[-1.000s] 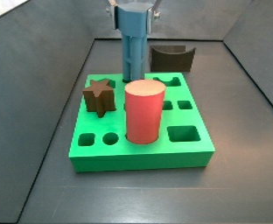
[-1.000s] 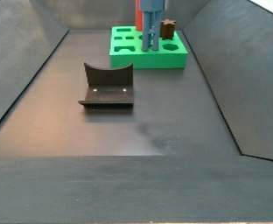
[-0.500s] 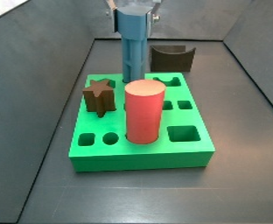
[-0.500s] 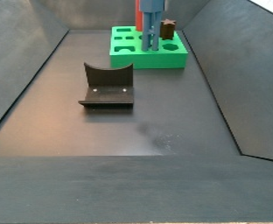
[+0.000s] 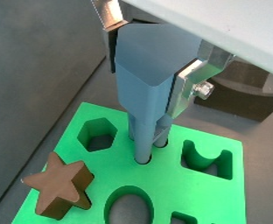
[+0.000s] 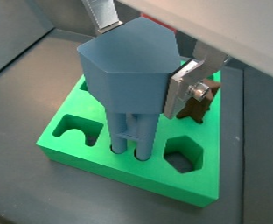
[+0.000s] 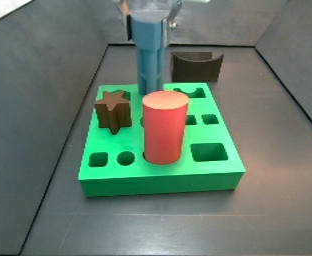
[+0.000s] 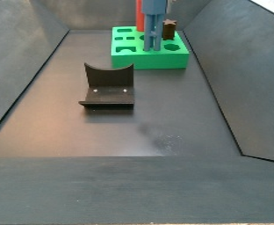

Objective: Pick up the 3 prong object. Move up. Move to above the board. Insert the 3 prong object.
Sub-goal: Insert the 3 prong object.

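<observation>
Here the gripper pinches the blocky top of the 3 prong object between its silver fingers. The prongs reach down into the board, beside the brown star block.

We see a dark grey, matte floor bounded by sloping dark walls. Directly on it, at the far end in a side view, lies the board, a bright green rectangular slab with shaped cut-outs in its top; in another side view it sits nearer us. Well apart from it, on bare floor, stands the fixture, a dark L-shaped bracket on a base plate. The pincer hangs above the board, clear of the floor, its plates closed on the light-blue 3 prong object.
</observation>
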Motion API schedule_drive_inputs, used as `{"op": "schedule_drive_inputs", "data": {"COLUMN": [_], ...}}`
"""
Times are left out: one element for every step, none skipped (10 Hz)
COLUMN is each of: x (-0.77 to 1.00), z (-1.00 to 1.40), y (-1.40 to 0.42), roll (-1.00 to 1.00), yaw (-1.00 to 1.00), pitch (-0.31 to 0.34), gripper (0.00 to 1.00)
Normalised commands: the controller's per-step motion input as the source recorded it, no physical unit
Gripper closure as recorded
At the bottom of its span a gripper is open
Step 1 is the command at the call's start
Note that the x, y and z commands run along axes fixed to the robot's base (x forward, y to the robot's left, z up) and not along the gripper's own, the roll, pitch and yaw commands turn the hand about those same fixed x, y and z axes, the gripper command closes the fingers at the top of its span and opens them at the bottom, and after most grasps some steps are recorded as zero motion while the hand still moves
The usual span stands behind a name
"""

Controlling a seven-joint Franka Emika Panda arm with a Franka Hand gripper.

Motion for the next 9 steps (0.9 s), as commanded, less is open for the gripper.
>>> {"op": "schedule_drive_inputs", "data": {"x": [0.0,0.0,0.06,0.18,0.25,0.4,0.59,0.62,0.63], "z": [-0.05,-0.06,-0.13,-0.22,-0.31,-0.46,-0.47,-0.49,-0.52], "y": [0.0,0.0,0.0,-0.09,-0.05,0.0,0.02,0.03,0.05], "roll": [0.0,0.0,0.06,0.25,0.31,0.29,0.25,0.25,0.25], "yaw": [0.0,0.0,0.0,0.0,0.0,-0.03,-0.18,-0.19,-0.2], "pitch": [-0.039,-0.039,0.0,0.113,0.169,0.253,0.293,0.283,0.27], "gripper": [1.0,1.0,1.0,1.0,1.0,1.0,1.0,1.0,1.0]}}
